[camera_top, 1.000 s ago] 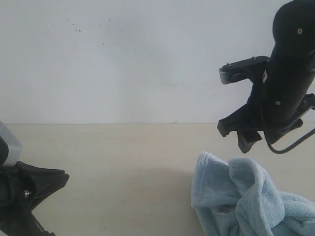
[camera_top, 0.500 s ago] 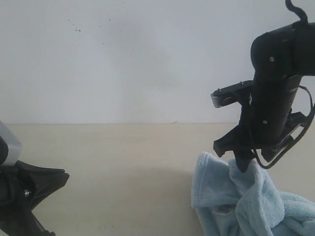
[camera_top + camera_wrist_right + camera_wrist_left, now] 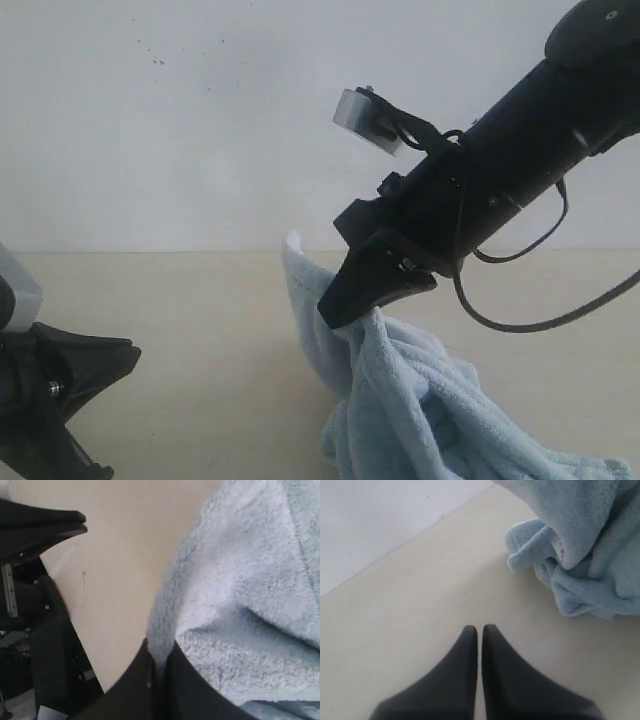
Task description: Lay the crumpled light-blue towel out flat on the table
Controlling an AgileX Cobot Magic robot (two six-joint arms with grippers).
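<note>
- Since a second ago your right gripper [image 3: 338, 312] has come down onto the pale light-blue fluffy terry-cloth towel [image 3: 420, 410], closed, and hauled a fold up above the heap.
- Its fingers pinch the towel's edge; hold that pinch and draw away from the heap so the cloth unrolls.
- Your left gripper [image 3: 480, 630] is closed, empty and apart from the towel.
- The rest of the towel lies crumpled on the wide pale beige table [image 3: 200, 320], with bare tabletop between the towel and the left gripper.

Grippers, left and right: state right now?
Left gripper: closed, holding nothing.
Right gripper: closed on a fold of the towel.
</note>
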